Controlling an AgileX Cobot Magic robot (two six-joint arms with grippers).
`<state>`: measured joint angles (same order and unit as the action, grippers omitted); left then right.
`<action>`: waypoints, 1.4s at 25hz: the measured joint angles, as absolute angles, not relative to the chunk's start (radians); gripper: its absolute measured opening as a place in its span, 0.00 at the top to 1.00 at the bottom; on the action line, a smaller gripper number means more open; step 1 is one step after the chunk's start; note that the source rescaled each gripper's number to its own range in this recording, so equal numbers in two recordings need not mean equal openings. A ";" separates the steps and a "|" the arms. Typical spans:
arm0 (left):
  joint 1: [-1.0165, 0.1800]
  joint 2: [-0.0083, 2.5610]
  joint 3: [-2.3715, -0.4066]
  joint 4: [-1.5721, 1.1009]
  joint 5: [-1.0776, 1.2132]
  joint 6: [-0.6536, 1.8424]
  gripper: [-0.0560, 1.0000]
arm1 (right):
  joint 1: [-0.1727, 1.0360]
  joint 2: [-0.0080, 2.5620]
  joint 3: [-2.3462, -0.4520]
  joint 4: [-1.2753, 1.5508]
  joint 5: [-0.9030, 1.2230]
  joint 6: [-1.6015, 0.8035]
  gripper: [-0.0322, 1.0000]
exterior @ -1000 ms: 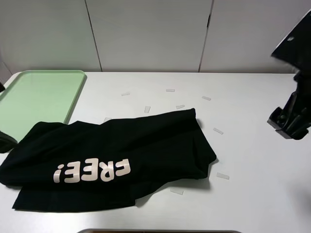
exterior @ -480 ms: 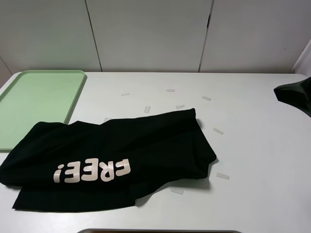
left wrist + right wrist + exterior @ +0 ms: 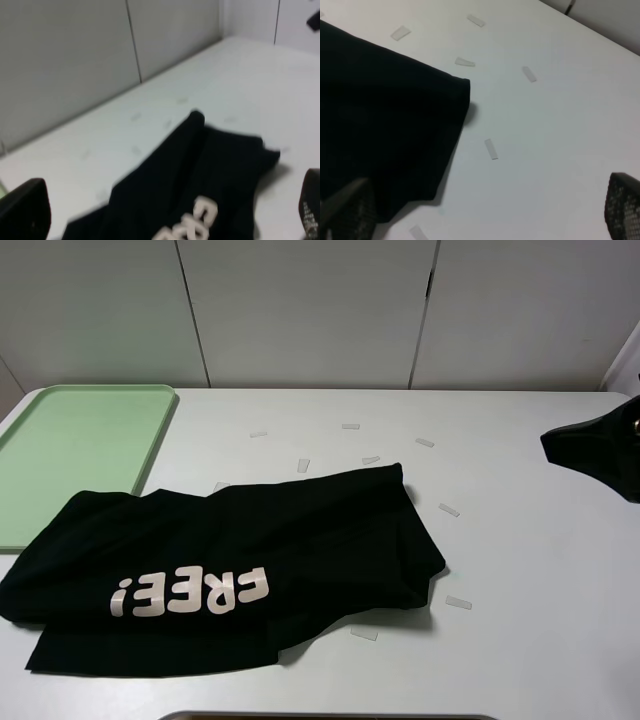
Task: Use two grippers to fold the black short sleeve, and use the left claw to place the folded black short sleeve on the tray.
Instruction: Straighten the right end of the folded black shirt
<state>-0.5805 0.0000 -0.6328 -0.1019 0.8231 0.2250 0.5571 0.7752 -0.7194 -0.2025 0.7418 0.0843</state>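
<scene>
The black short sleeve (image 3: 230, 565) lies folded into a long band across the table's front left, pale pink block letters facing up. The pale green tray (image 3: 80, 445) sits at the far left with nothing on it, and the shirt's left end is just in front of it. Only a black piece of the right arm (image 3: 598, 452) shows at the right edge, well clear of the shirt. The left claw is out of the exterior view. In its wrist view the left gripper (image 3: 167, 215) hangs open above the shirt (image 3: 210, 165). The right gripper (image 3: 485, 210) is open at the table's right edge.
Several small pale tape strips (image 3: 448, 510) are scattered on the white table (image 3: 520, 570) around the shirt's far and right sides. A grey panelled wall (image 3: 310, 310) stands behind the table. A dark edge (image 3: 330, 717) runs along the table's front.
The right arm rose and pulled back to the right edge, then crept slightly inward. The left arm's parts at the left edge have left the exterior view. The shirt has not moved.
</scene>
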 joint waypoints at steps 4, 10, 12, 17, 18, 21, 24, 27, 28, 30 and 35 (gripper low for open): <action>-0.580 -0.002 -0.631 -0.080 0.968 0.213 0.00 | 0.557 0.775 -0.719 -0.193 0.742 0.084 0.01; -0.580 -0.002 -0.559 -0.083 1.006 0.200 0.00 | 0.557 0.775 -0.719 -0.189 0.742 0.086 0.01; -0.580 -0.004 -0.534 -0.084 1.034 0.193 0.00 | 0.557 0.775 -0.719 -0.186 0.742 0.086 0.01; -0.580 -0.009 -0.514 -0.078 1.057 0.187 0.00 | 0.557 0.775 -0.719 -0.175 0.742 0.086 0.01; -0.580 -0.009 -0.512 -0.075 1.063 0.183 0.00 | 0.557 0.775 -0.719 -0.175 0.742 0.086 0.01; -0.580 -0.009 -0.511 -0.064 1.065 0.181 0.00 | 0.557 0.775 -0.719 -0.161 0.742 0.086 0.01; -0.577 -0.009 -0.511 -0.064 1.067 0.178 0.00 | 0.557 0.775 -0.719 -0.159 0.733 0.086 0.01; -0.518 -0.009 -0.511 -0.064 1.069 0.177 0.00 | 0.557 0.775 -0.719 -0.134 0.715 0.086 0.01; -0.486 -0.009 -0.511 -0.064 1.070 0.177 0.00 | 0.557 0.775 -0.719 -0.122 0.715 0.086 0.01; -0.402 -0.009 -0.511 -0.064 1.072 0.177 0.00 | 0.557 0.775 -0.719 -0.105 0.714 0.086 0.01; -0.173 -0.009 -0.511 -0.063 1.072 0.177 0.00 | 0.557 0.775 -0.719 -0.056 0.714 0.086 0.01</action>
<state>-0.1733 -0.0087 -0.5108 -0.0631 1.0715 0.1771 0.5571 0.7752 -0.7194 -0.0555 0.7145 0.0862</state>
